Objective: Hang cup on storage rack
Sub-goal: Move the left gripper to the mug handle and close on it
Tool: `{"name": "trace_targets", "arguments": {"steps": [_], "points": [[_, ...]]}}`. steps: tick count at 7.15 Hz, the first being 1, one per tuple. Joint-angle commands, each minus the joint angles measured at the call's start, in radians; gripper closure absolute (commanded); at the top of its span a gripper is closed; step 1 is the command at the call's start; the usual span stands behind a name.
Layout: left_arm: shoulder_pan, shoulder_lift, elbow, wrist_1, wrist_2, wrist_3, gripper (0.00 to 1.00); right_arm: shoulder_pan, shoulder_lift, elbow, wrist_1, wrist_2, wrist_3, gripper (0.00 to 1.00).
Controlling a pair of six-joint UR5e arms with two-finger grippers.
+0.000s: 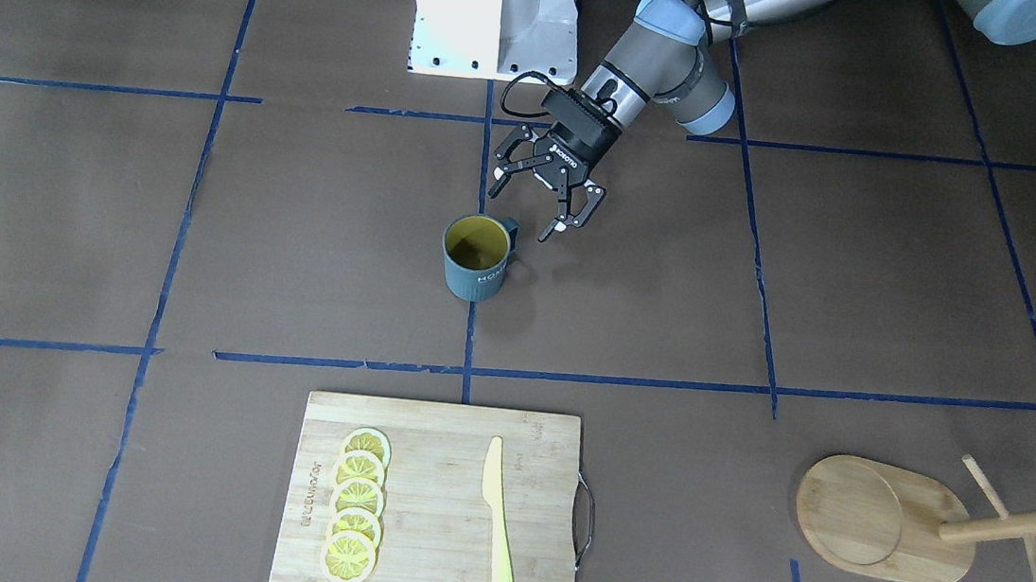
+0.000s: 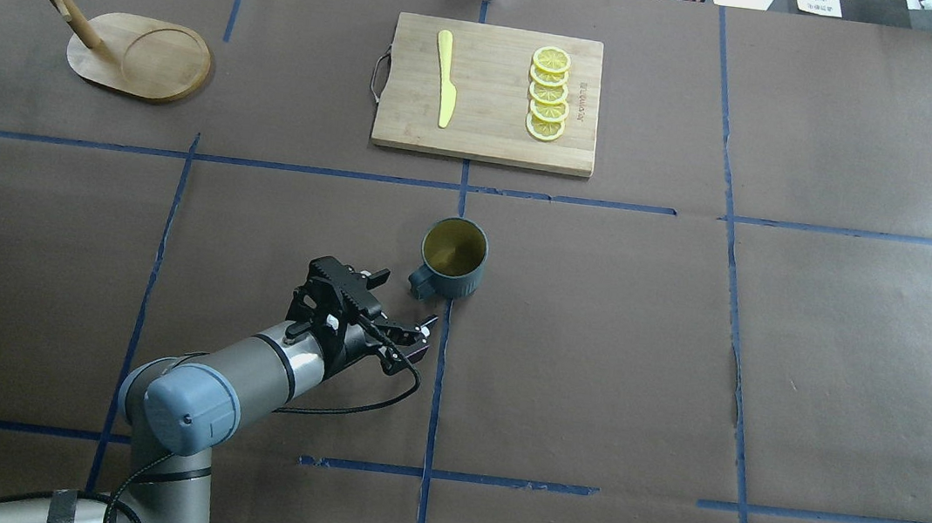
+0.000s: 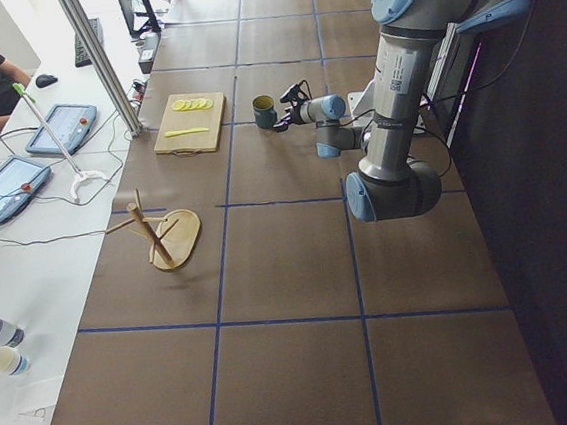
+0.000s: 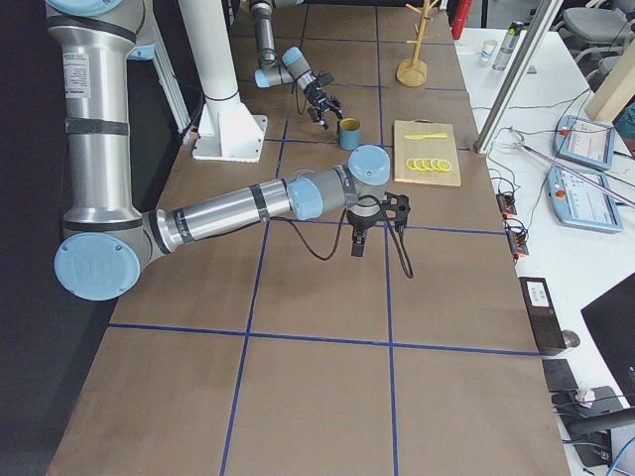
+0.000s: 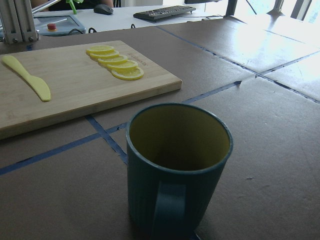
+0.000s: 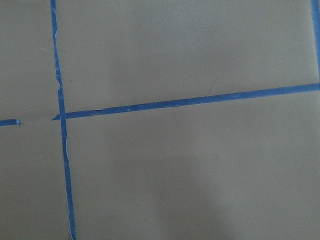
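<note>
My left gripper [image 1: 526, 211] hangs with its jaws spread wide and nothing between them, just beside the cup [image 1: 476, 258] on the side where the handle [image 1: 510, 226] sticks out; as far as I can see I am not touching it. The cup stands upright and empty near the middle of the table, well apart from the storage rack [image 1: 885, 521], which sits off at the far corner on my left. From my wrist view the handle [image 5: 170, 210] faces me squarely, a squared loop low on the wall. I judge the cup to be stiff and hard, light enough with nothing in it, and likely to chip or crack if dropped. Its ribbed outside should give my pads some bite, while the smooth yellow-green inside looks slicker. The handle puts the weight slightly off centre, so a loose pinch could let the cup swing. Though that loop has to slide over a peg, I would rather pinch the handle itself, one finger on each side of it. My right gripper [image 4: 377, 223] is spread wide open.
</note>
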Motion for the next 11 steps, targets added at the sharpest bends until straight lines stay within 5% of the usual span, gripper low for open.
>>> {"name": "trace_targets", "arguments": {"steps": [1,7,11], "points": [[-0.005,0.000,0.010,0.003,0.000,0.003,0.10,0.000,0.002,0.003,0.000,-0.001,0.002,0.00],[-0.012,-0.040,0.051,0.005,0.020,0.007,0.18,0.000,0.003,0.002,0.002,-0.007,0.001,0.00],[-0.015,-0.040,0.057,0.005,0.020,0.007,0.39,0.000,0.003,0.003,0.002,-0.007,0.001,0.00]]}}
